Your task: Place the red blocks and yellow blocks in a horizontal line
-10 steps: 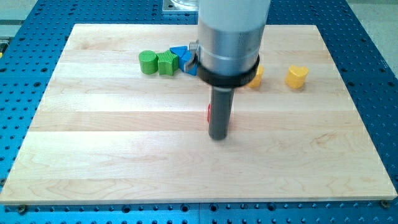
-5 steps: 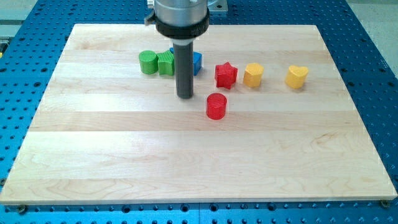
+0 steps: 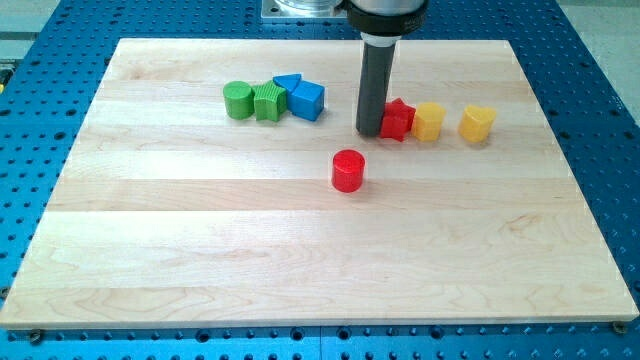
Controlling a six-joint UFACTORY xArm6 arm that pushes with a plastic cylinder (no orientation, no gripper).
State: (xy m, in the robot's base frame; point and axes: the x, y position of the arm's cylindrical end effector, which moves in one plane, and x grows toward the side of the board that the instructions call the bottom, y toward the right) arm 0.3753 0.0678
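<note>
Pressed against the left side of the red star (image 3: 398, 120) is my tip (image 3: 369, 133), set down on the board (image 3: 180, 230) in the upper middle of the view; nothing is gripped, since the rod is bare and can only push. The rod is seen upright, rising to the arm's grey body at the view's top.

The red star is found touching the yellow block (image 3: 429, 122) on its right, whose shape is roughly hexagonal. The yellow heart (image 3: 477, 123) is placed further to the view's right, just apart from that pair, and all three are lined up at about one height across the view. The red cylinder (image 3: 348, 171) is seen below this row, toward the view's bottom and slightly left of my tip, apart from the other blocks.

At the view's upper left, a cluster is formed by a green cylinder (image 3: 238, 100), a green block (image 3: 268, 102) of ridged shape touching it, a blue triangle (image 3: 288, 83) and a blue cube (image 3: 307, 100). This cluster is kept apart from my tip. The board is surrounded by a blue perforated table (image 3: 600, 60).
</note>
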